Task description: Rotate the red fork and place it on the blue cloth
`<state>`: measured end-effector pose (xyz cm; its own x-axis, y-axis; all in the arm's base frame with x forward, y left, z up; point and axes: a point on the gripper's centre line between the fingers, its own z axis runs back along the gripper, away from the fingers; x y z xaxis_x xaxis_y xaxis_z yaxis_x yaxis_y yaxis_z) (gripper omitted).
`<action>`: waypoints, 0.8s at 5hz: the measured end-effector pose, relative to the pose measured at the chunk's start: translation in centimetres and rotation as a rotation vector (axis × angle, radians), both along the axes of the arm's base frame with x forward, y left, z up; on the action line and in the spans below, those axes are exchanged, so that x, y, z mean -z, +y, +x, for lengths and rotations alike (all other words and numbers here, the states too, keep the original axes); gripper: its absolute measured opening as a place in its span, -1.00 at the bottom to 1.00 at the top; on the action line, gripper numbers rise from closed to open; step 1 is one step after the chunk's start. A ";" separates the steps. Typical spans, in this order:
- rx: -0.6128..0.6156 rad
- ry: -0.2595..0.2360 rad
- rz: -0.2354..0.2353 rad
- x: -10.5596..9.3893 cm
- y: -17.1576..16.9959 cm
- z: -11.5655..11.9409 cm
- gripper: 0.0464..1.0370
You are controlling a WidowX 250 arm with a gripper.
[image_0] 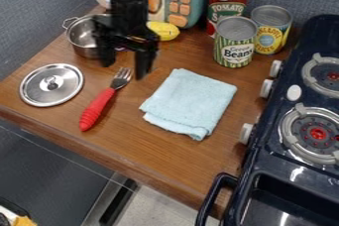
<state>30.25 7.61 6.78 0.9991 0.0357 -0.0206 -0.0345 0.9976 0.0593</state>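
My claw (124,70) is released, fingers apart, above the tines (122,77). On the counter (165,155), the cloth (189,102) lies right of the fork (98,108). From the claw, the fork's long axis runs to lower left; I judge the grasp must go toward its handle (94,113).

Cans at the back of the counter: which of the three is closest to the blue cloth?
The green-striped can; the red-labelled can and yellow-labelled can stand farther from the blue cloth.
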 end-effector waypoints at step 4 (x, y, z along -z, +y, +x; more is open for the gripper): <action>-0.059 0.007 0.063 1.2 0.6 -1.6 0.92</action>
